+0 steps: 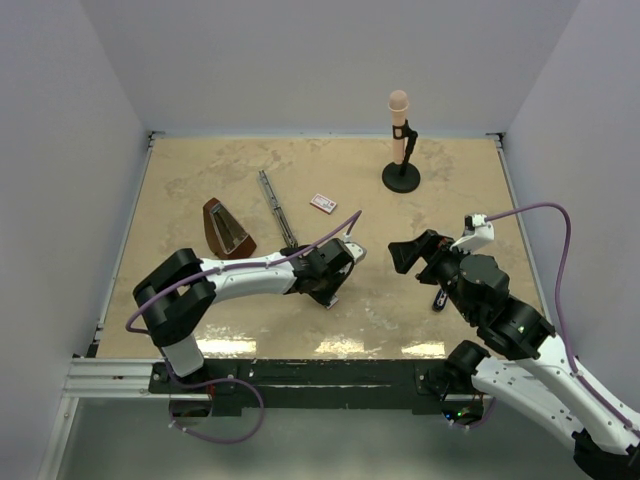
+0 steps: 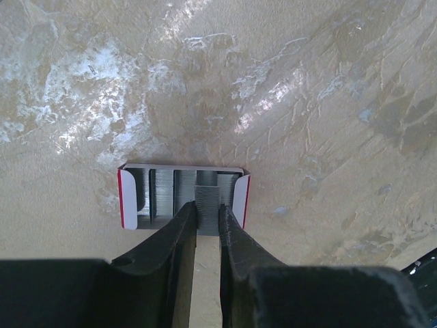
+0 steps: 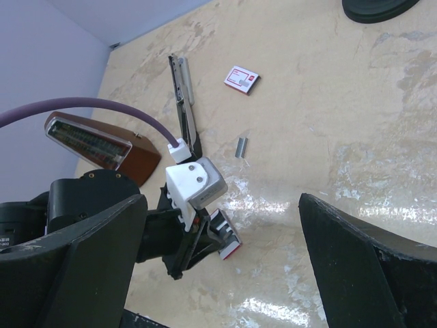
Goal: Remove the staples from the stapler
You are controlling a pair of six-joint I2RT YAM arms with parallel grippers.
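The bench (image 2: 328, 102) top is beige, marbled, smooth and glossy, with white glare patches. The staples (image 2: 207, 195): silvery metal, finely ridged, dull sheen. On the left tool (image 2: 207, 212), fingers (image 2: 171, 253) are black plastic, smooth, faintly shiny. The open box (image 2: 130, 198): red-and-white card, matt, with grey metal strips inside. At far left, the metronome (image 1: 225, 228) has a glossy brown shell and the stapler's rail (image 1: 277, 208) beside it is bare grey metal. The cable (image 1: 540, 215) at right is purple and smooth. The microphone head (image 1: 398, 101), far right, is pale, matt and foam-like.
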